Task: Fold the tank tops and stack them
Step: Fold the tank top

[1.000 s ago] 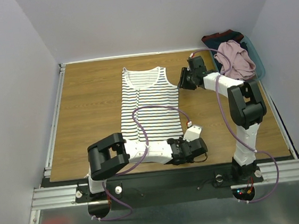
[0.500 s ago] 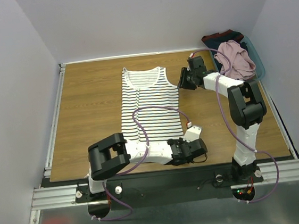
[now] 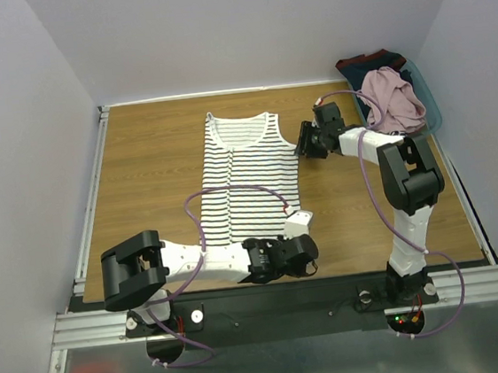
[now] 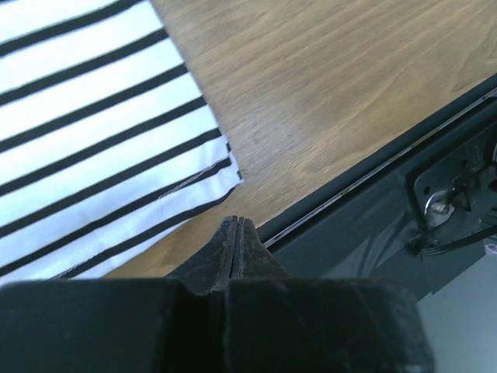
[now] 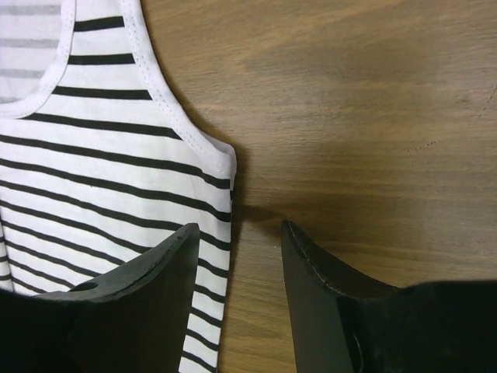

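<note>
The white tank top with thin black stripes (image 3: 248, 173) lies flat in the middle of the wooden table. The pink-mauve tank top (image 3: 391, 100) sits crumpled in a bin at the back right. My left gripper (image 3: 308, 253) is shut and empty, low by the table's front edge. In the left wrist view its tips (image 4: 235, 221) sit just short of the striped top's hem corner (image 4: 225, 167). My right gripper (image 3: 308, 140) is open. In the right wrist view it (image 5: 239, 227) straddles the right side edge of the striped top (image 5: 101, 155) below the armhole.
A blue bin (image 3: 432, 105) at the back right holds the pink top over dark navy-and-red clothing (image 3: 369, 60). A black metal rail (image 4: 373, 202) runs along the table's front edge, next to my left gripper. Grey walls enclose the table.
My left arm has swung to the left, and its gripper has slid left along the front edge toward the hem corner. My right gripper has shifted slightly nearer the striped top's right edge.
</note>
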